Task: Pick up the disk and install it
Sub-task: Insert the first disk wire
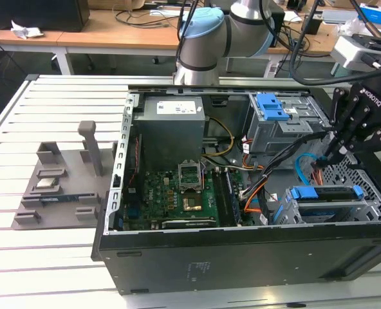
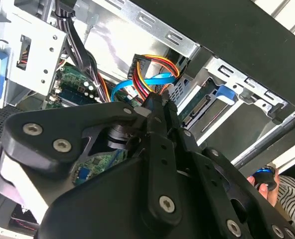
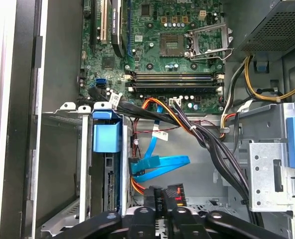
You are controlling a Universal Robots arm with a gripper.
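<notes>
The disk (image 1: 325, 193), framed by its blue bracket, sits slotted in the grey drive cage at the near corner of the open computer case, on the exterior view's right. In the first wrist view its blue bracket end (image 3: 106, 135) and connector edge stand in the cage. The second wrist view shows the blue tab (image 2: 226, 94) in the cage. My gripper (image 1: 330, 154) hangs just above and behind the cage, over the cables. Its black fingers (image 3: 156, 198) are slightly open and closing. The gripper (image 2: 157, 107) is apart from the disk.
A blue flat cable (image 3: 160, 167) and orange-black wire bundles run right under the fingertips. The motherboard (image 1: 177, 193), power supply (image 1: 171, 125) and an upper cage with a blue latch (image 1: 271, 106) are in the case. A grey parts fixture (image 1: 62, 183) lies outside, on the exterior view's left.
</notes>
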